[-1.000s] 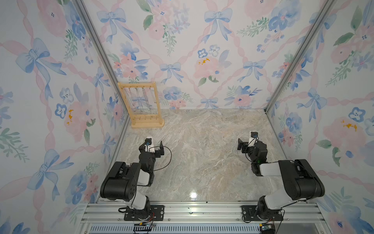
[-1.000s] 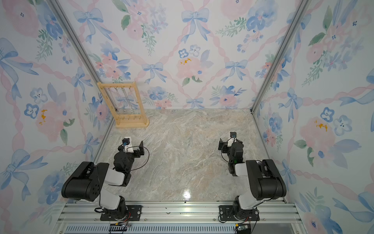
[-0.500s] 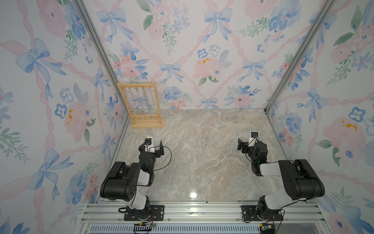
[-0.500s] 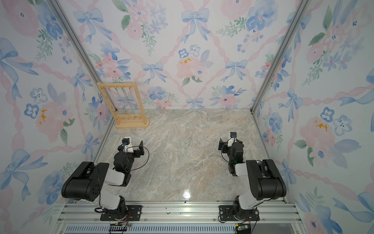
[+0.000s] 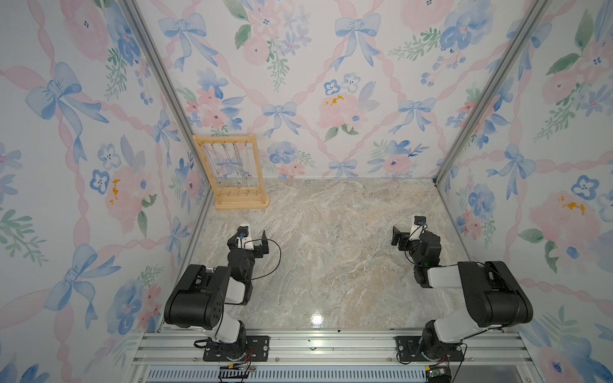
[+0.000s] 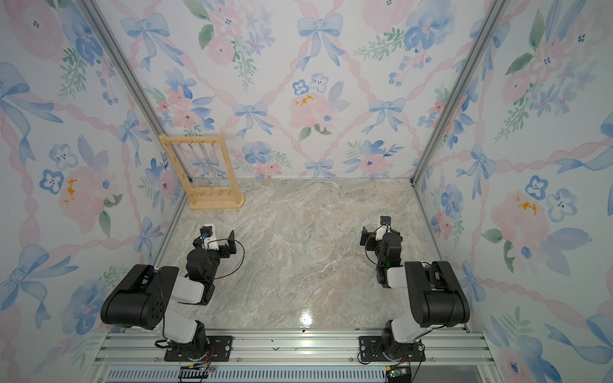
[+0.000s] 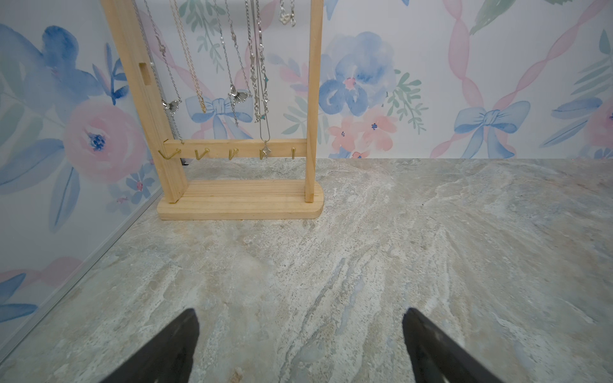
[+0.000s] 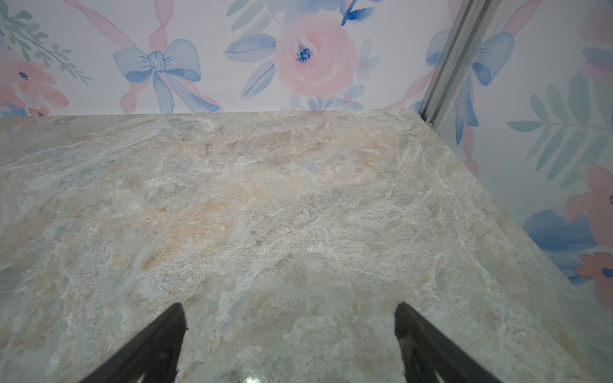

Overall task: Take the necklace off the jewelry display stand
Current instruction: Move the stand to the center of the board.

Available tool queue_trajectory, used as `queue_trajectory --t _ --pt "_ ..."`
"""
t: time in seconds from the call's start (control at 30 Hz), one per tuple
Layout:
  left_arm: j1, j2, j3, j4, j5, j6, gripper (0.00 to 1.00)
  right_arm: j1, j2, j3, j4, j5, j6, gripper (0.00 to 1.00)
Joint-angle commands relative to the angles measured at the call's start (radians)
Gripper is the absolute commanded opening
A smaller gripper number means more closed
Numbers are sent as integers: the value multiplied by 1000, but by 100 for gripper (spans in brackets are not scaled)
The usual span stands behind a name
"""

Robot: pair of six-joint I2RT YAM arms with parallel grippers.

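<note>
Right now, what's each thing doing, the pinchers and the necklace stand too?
jewelry display stand: upright, in the back corner.
necklaces: hanging on the stand, not gripped.
left gripper: open, empty, facing the stand.
right gripper: open, empty.

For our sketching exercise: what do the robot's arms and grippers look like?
The left arm and right arm: black joint housings joined by white links. A thin black cable loops by the left wrist. The left gripper and right gripper: black tapered fingers.

no readable text, labels, brands, numbers or signs in any view
</note>
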Motion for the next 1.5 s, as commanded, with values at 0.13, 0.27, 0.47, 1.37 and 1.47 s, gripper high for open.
queue_trajectory --t 0.13,0.27,0.47,1.37,1.47 --pt "7 -1 15 11 11 -11 98 23 -6 -5 -1 17 -10 99" --pt "7 -24 17 2 3 -12 98 49 -51 -54 62 46 -35 99" --pt "-3 -259 68 -232 -17 -14 98 109 -240 69 -301 46 -106 99" --pt "289 -320 713 -1110 47 -481 98 -15 -636 -4 -405 144 681 99" --pt "295 -269 741 -1115 86 -471 98 17 -593 79 -506 107 621 99"
